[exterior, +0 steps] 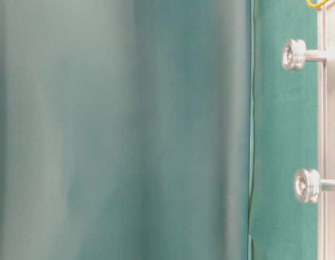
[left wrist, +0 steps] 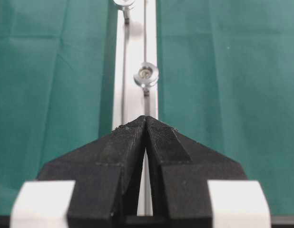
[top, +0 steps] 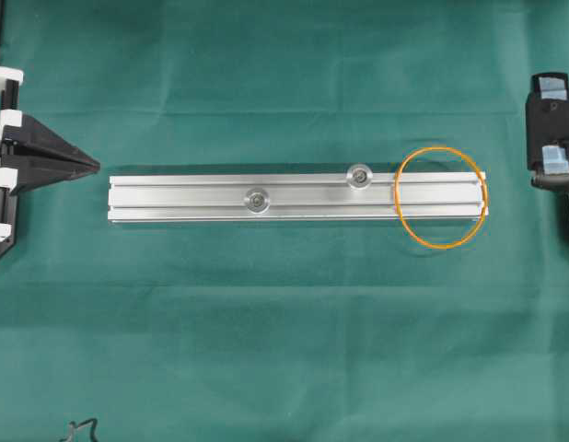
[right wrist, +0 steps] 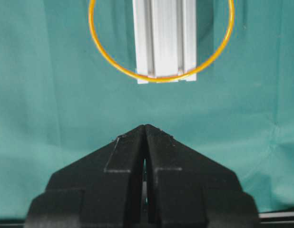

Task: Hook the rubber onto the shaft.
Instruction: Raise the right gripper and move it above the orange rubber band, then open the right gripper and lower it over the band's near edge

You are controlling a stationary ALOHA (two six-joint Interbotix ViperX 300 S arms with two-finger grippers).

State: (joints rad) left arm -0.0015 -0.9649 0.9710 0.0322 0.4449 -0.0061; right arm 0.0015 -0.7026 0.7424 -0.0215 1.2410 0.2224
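Waiting at the start: both arms parked at the table edges, nothing grasped yet. The left gripper (left wrist: 146, 118) has its fingers pressed together, empty, pointing down the length of the rail (top: 294, 199) from its left end. The right gripper (right wrist: 145, 127) is likewise closed and empty, hanging short of the rail's right end; in the overhead view it sits well apart from the rail at the far right edge. The rubber (top: 440, 197) lies loose as an open loop draped across the right end of the rail, part on the metal, part on the green cloth (top: 266, 322); not hooked on anything. Two shafts stand up from the rail: one near the middle (top: 257, 199), one further right (top: 360, 175), the latter just beside the rubber but not touching it. Step in hand looks like the approach, pick not begun. Next move probably calls for the right gripper to open, come in over the rail end, pinch the thin band where it lifts off the cloth, then stretch it toward the nearer shaft. Risk: band is thin and flat, easy to miss.
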